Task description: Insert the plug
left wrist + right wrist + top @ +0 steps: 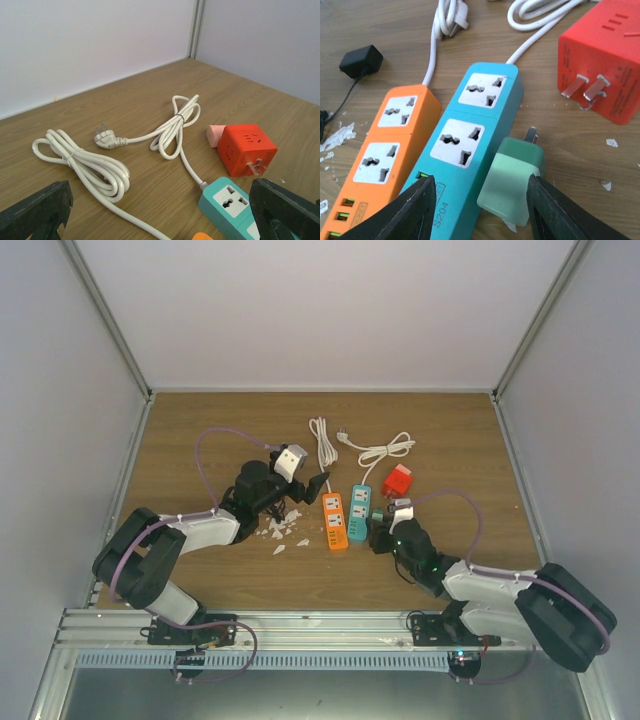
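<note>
Wood-grain brown tabletop [460, 440] fills the overhead view, boxed by pale walls, a metal rail along the near edge. An orange plastic power strip [335, 521] and a teal plastic power strip [359, 514] lie side by side at centre, two white coiled cords [322, 443] toward 12 o'clock, a red cube adapter [397, 481] at 2 o'clock of the teal strip. White crumbs [283, 530] litter the wood at 9 o'clock. The far edge of the table is bare.

Left wrist view: the left gripper [160, 212] is spread wide, holding nothing; its black fingers [35, 210] frame the cords, a white three-pin plug [106, 137] and the red cube.

Right wrist view: the right gripper [480, 212] is spread, a pale green plug adapter [512, 179] lying between its fingers, touching the teal strip's 3 o'clock side, prongs pointing to 12. Whether either finger touches it is unclear. A black charger [361, 61] sits at 10 o'clock.
</note>
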Controlling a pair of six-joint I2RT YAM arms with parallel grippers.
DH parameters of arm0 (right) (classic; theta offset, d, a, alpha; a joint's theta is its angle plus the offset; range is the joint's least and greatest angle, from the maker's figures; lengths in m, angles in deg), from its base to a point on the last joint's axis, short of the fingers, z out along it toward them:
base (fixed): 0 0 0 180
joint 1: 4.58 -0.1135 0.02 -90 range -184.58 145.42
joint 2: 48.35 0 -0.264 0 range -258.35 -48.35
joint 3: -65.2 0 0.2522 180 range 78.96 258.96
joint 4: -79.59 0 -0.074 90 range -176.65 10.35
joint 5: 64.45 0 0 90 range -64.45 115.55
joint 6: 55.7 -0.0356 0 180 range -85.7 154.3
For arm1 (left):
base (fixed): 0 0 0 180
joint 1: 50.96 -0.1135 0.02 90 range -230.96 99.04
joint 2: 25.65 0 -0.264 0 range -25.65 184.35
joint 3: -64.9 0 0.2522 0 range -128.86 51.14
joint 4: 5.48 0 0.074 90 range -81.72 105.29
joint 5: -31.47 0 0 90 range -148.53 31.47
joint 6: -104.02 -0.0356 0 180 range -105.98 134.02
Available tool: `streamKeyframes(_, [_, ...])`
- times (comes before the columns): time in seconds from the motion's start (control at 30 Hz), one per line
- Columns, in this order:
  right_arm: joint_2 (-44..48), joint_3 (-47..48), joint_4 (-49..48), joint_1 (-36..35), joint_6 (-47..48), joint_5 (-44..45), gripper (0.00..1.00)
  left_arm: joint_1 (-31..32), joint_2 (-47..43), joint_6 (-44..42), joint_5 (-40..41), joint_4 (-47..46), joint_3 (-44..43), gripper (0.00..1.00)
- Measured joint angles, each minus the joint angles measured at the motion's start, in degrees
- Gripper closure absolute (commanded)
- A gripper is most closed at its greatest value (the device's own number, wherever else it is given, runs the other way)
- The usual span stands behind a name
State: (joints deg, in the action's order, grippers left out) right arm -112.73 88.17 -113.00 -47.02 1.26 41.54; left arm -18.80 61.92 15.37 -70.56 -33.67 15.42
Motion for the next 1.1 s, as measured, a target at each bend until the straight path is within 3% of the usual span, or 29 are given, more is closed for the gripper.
streamKeyframes(0.37, [-5.7, 0.0, 2.1, -0.7, -1.8, 1.5, 0.53, 0.0, 0.0, -0.4, 0.9, 1.1, -0.8, 0.01])
streamKeyframes(0.87, [-4.7, 0.2, 4.2, -0.7, -4.1, 8.5, 0.54, 0.0, 0.0, -1.0, 1.6, 2.4, -0.8, 0.01])
streamKeyframes(1.1, [-6.3, 0.2, -0.6, -0.9, -1.1, 4.8, 0.54, 0.0, 0.0, -1.9, 1.9, 2.8, -0.8, 0.01])
